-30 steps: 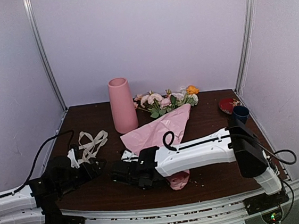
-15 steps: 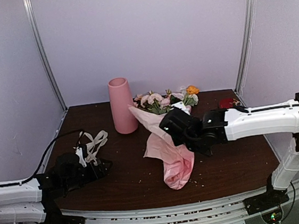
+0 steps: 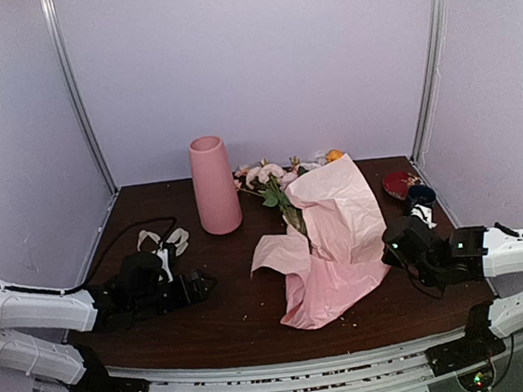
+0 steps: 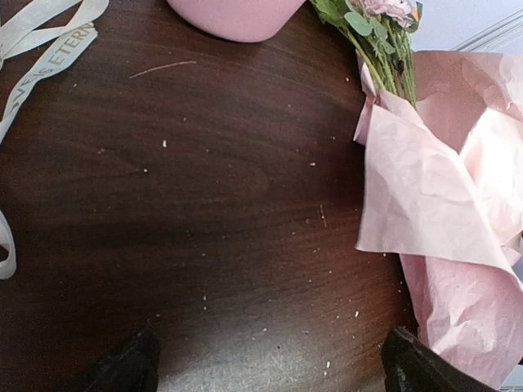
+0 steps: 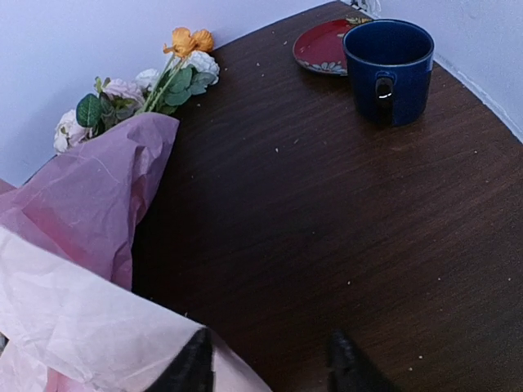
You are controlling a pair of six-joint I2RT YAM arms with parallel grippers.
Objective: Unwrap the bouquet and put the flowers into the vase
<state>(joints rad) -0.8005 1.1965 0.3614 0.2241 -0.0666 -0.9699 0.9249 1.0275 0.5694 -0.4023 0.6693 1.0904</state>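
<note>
Your flowers [image 3: 276, 174] lie flat on the counter [image 3: 235, 302], not in anything. Heads are at the far edge just right of the vase [image 3: 214, 184]; stems run toward the near edge, slanting a bit right, and go under the paper [image 3: 340, 234]. So the long axis runs far to near. In the right wrist view the orange and white heads [image 5: 186, 51] poke out past the paper's [image 5: 98, 196] far end.

The paper is opened up and crumpled. One sheet stands up on the right side; the bunched tail is toward the near edge.

The ribbon [image 3: 159, 242] is off, loose on the counter at left, by your left arm. The left wrist view shows its printed strips [image 4: 49, 41].

Your left gripper [image 3: 199, 283] is spread wide and holding nothing, over bare counter [image 4: 245, 204], well left of the paper [image 4: 433, 204].

Your right gripper [image 3: 391, 253] sits at the paper's right edge with its fingers [image 5: 192, 363] parted. Bare counter shows in the gap and nothing is clamped. The paper edge is right at one finger; I can't tell if it touches.

The vase is upright at far left-center, mouth up. The blue cup [image 5: 388, 69] is upright at far right, next to a red saucer [image 5: 323, 49]. I can't tell what's in the cup.
</note>
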